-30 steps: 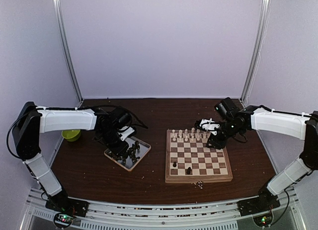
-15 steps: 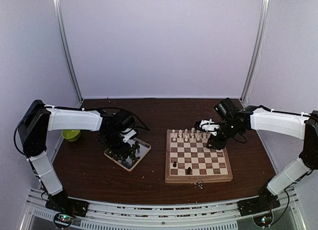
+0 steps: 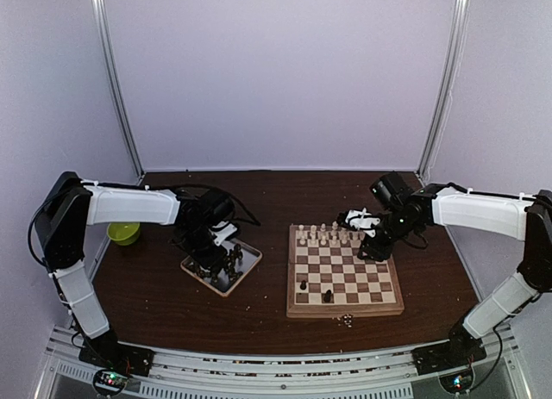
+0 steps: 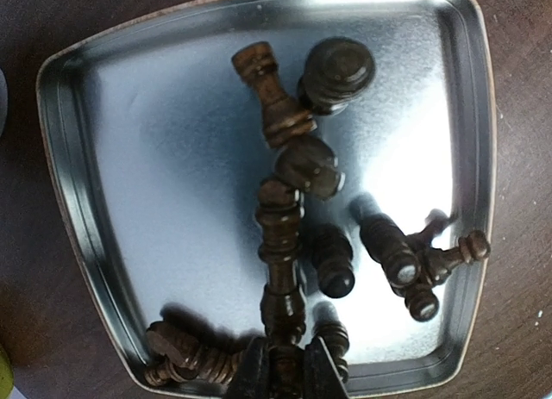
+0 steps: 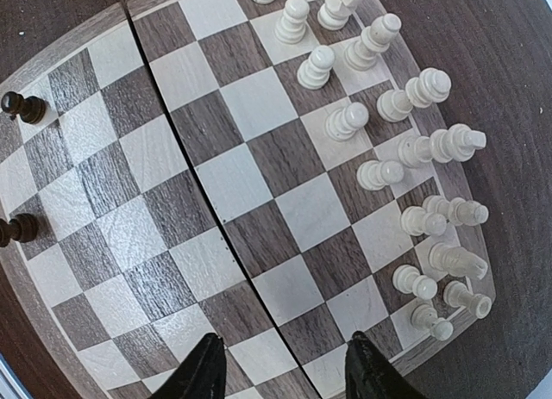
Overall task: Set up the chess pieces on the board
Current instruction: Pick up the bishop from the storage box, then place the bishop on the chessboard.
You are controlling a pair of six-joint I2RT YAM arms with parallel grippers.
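The board (image 3: 345, 311) lies right of centre. Cream chess pieces (image 3: 332, 235) stand in its two far rows, and two dark pieces (image 3: 303, 285) stand near its front. My right gripper (image 3: 377, 244) hangs open over the board's far right squares (image 5: 259, 97), with nothing between its fingers (image 5: 203, 369); the cream pieces (image 5: 379, 173) are just to its left. My left gripper (image 4: 287, 375) is down in the silver tray (image 4: 172, 158), shut on the base end of a tall dark piece (image 4: 280, 244). Several other dark pieces (image 4: 332, 71) lie around it.
The tray (image 3: 247, 263) sits left of the board on the dark brown table. A green bowl (image 3: 123, 233) stands at the far left. Small bits (image 3: 345, 320) lie in front of the board. White walls and metal posts close in the back.
My left gripper has closed onto the tall dark piece in the tray, and its arm has shifted slightly to the right. The right arm has stayed where it was.
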